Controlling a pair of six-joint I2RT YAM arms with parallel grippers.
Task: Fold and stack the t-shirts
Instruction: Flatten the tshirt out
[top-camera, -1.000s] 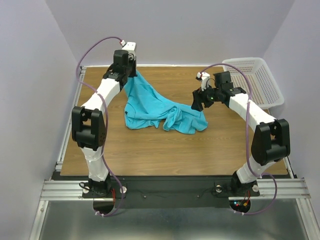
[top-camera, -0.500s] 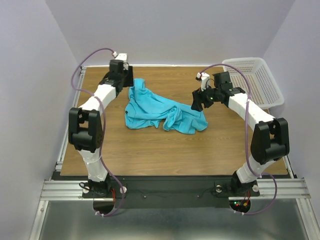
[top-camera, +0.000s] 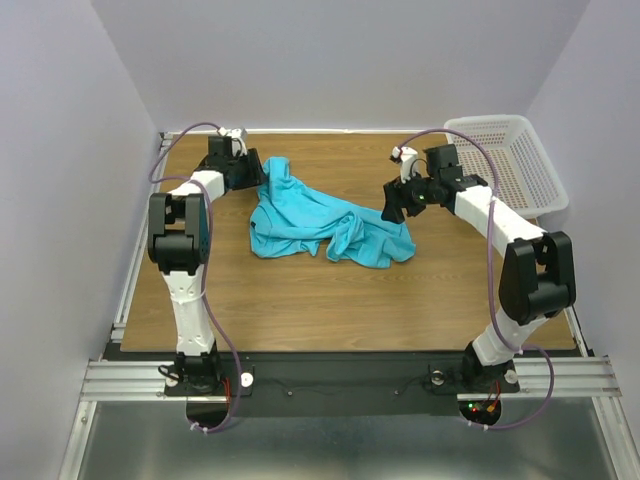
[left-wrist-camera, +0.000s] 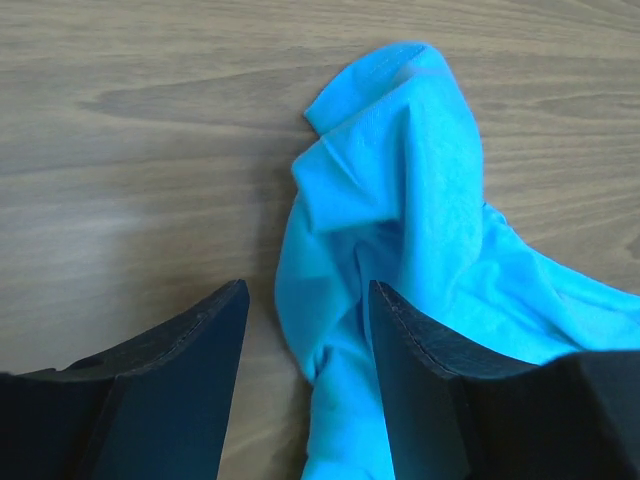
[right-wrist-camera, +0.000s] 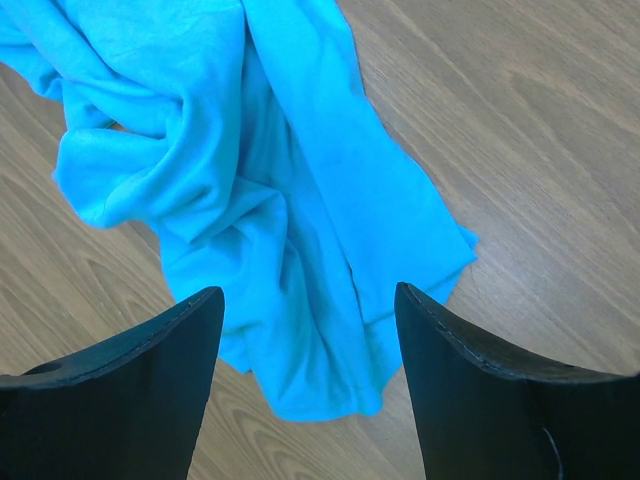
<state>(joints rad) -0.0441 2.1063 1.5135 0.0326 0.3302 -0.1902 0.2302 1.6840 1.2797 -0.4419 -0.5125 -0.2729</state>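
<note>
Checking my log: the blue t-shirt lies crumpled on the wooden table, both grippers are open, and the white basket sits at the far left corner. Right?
Not quite: the white basket sits at the far right corner, as the top view shows. The t-shirt does lie crumpled on the table, and the left gripper and right gripper are both open.

The left arm (top-camera: 185, 235) rises from its base, bends at a high elbow and lays its forearm out toward the far left. Its wrist is turned inward, so the left gripper (left-wrist-camera: 307, 290) points toward the middle with its two dark fingers spread apart (the wrist camera shows a wide gap between them). The right arm (top-camera: 500, 225) leans forward and inward from a raised elbow, and the right gripper (right-wrist-camera: 307, 290) is angled downward, its fingers likewise parted wide.
</note>
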